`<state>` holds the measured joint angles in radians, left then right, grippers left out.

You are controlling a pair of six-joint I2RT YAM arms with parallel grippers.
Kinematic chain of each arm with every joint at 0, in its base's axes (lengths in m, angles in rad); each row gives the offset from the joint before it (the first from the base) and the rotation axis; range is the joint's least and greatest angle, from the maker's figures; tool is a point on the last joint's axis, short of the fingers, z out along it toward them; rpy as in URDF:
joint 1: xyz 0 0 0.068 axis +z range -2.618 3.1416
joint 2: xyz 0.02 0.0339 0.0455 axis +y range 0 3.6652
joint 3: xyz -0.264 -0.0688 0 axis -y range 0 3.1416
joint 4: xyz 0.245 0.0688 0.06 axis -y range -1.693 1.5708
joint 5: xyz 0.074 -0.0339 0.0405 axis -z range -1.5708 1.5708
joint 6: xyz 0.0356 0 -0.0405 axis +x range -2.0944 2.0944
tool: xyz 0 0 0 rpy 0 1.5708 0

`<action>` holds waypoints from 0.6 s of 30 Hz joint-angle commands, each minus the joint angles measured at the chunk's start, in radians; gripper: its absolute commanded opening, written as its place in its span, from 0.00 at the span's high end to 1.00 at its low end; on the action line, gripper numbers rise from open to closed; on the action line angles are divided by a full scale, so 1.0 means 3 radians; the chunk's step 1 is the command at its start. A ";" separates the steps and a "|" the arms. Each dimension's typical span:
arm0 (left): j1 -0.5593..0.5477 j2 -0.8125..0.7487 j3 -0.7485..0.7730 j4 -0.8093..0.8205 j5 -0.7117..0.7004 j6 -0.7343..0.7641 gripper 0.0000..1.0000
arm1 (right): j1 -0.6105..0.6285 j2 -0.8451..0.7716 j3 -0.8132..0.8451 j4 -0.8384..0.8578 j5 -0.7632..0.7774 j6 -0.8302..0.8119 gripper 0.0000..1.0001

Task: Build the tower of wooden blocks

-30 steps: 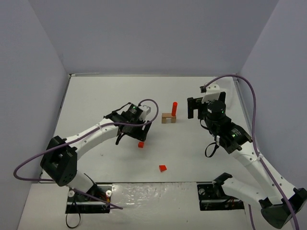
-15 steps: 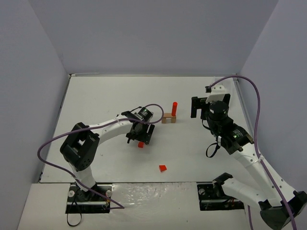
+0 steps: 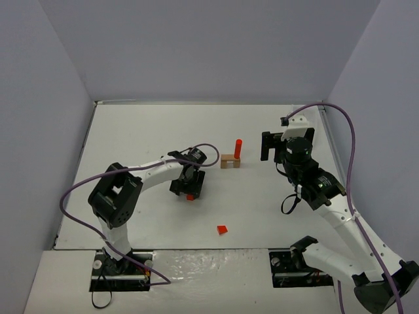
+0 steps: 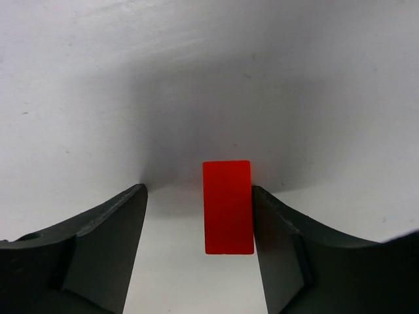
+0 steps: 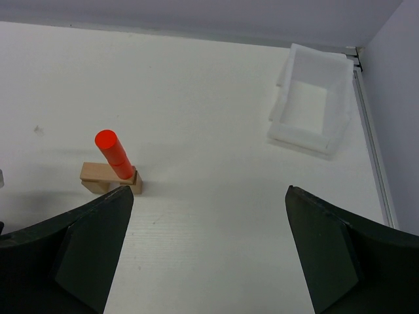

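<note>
As the left jaws settle over the small red block [image 4: 227,207], it lies flat on the tabletop [image 4: 314,98] right between them. Its long side runs away from the wrist camera, in line with the fingers, so the squeeze comes across its narrow width. A second ago those jaws stood wider and higher up. Now they've narrowed to about half open: the finger on the right of the wrist view is all but touching the block, the other has a clear gap. Nothing gripped yet, but I'd call this the pickup under way.

Further out and to the right sits the tan block [image 3: 228,162] with a red cylinder [image 3: 238,147] standing on it, the start of the tower. A red wedge [image 3: 222,229] waits nearer the bases. The right jaws hang wide open and empty near the tower, barely shifted, with the white tray [image 5: 308,104] beyond.
</note>
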<state>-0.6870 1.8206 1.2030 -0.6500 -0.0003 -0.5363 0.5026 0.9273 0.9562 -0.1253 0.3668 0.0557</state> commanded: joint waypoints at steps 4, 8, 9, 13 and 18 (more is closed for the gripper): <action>0.0425 -0.0052 0.0010 -0.0026 0.0031 -0.0192 0.77 | -0.0034 0.0062 0.0061 0.0188 -0.0055 0.0070 0.00; 0.0516 -0.0066 -0.0040 0.0046 0.0179 -0.0303 0.92 | -0.0037 0.0082 0.0075 0.0188 -0.0072 0.0080 0.00; 0.0549 -0.0065 -0.0045 0.0065 0.0204 -0.0341 0.95 | -0.0039 0.0091 0.0080 0.0188 -0.0078 0.0080 0.00; 0.0675 -0.0075 -0.0019 0.0110 0.0234 -0.0601 1.00 | -0.0040 0.0100 0.0095 0.0188 -0.0108 0.0075 0.00; 0.0908 -0.0110 -0.0027 0.0195 0.0275 -0.1305 0.99 | -0.0044 0.0080 0.0084 0.0186 -0.0111 0.0068 0.00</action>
<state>-0.4727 1.8206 1.1992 -0.6310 0.0706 -0.7335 0.4969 0.9520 0.9562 -0.1249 0.3321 0.0639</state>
